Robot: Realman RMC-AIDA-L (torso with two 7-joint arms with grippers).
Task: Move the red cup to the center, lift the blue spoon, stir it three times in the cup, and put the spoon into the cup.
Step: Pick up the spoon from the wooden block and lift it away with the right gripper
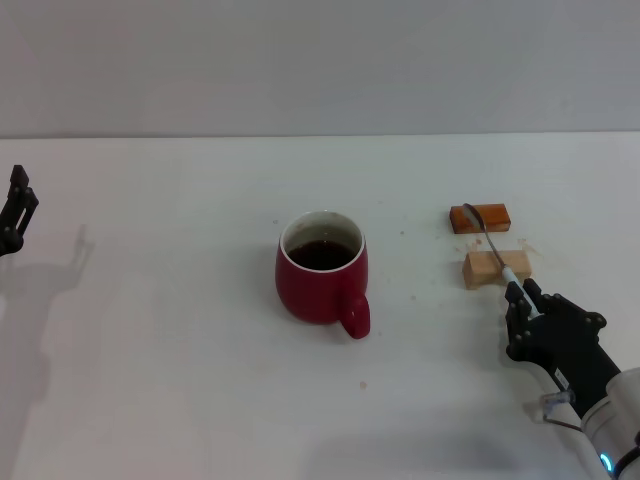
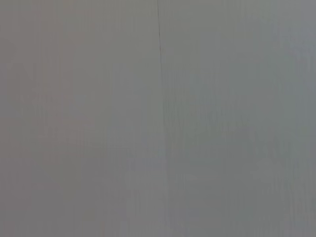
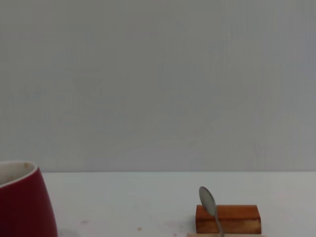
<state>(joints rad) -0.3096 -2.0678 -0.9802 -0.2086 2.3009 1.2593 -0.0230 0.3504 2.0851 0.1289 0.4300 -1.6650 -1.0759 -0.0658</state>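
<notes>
The red cup (image 1: 322,268) stands in the middle of the white table, dark liquid inside, its handle toward me; its side shows in the right wrist view (image 3: 22,202). The blue spoon (image 1: 497,254) lies slanted across two blocks at the right, its grey bowl (image 3: 208,201) over the far block. My right gripper (image 1: 521,291) sits at the near end of the pale handle, fingers closed on it. My left gripper (image 1: 18,212) hangs at the table's far left edge, open and holding nothing.
An orange-brown block (image 1: 480,217) and a tan wooden block (image 1: 490,268) lie right of the cup under the spoon. The orange-brown block also shows in the right wrist view (image 3: 228,219). The left wrist view shows only a grey wall.
</notes>
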